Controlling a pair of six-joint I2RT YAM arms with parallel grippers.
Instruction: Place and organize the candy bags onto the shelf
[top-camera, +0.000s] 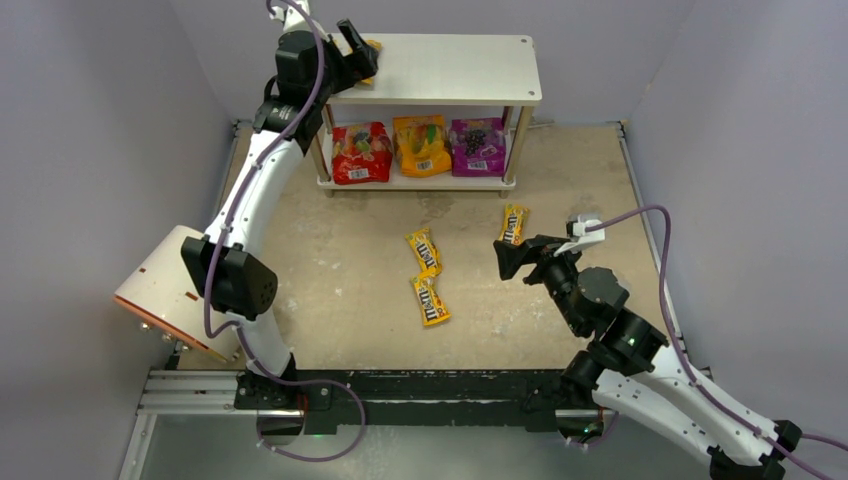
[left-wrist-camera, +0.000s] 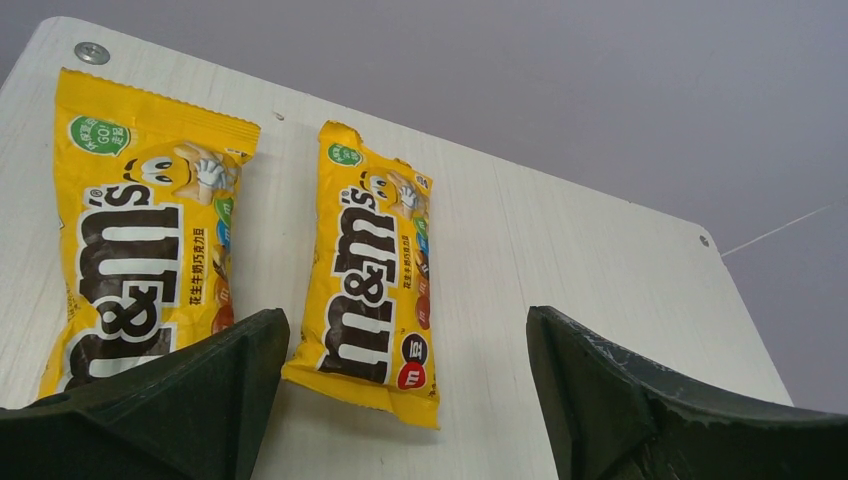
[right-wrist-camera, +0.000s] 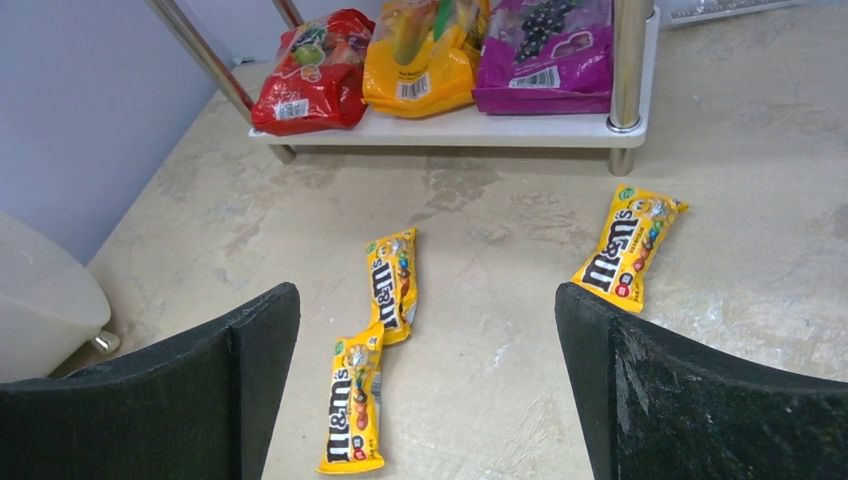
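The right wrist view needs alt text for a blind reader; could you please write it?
Three yellow M&M's packets lie on the beige tabletop ahead of the open right gripper: two touching end to end, one apart to the right. Behind, the shelf's lower board holds a red pouch, an orange pouch and a purple pouch.

White links (top-camera: 262, 170), black joints (top-camera: 243, 283), black left pincer (left-wrist-camera: 402, 320) — cables (top-camera: 640, 212) seemingly purple.

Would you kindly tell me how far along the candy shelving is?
Done: red pouch, orange pouch and purple pouch on the lower board; two M&M's packets on the top board. In hand: nothing, left pincer and right pincer both open. Left: three yellow packets on the table.
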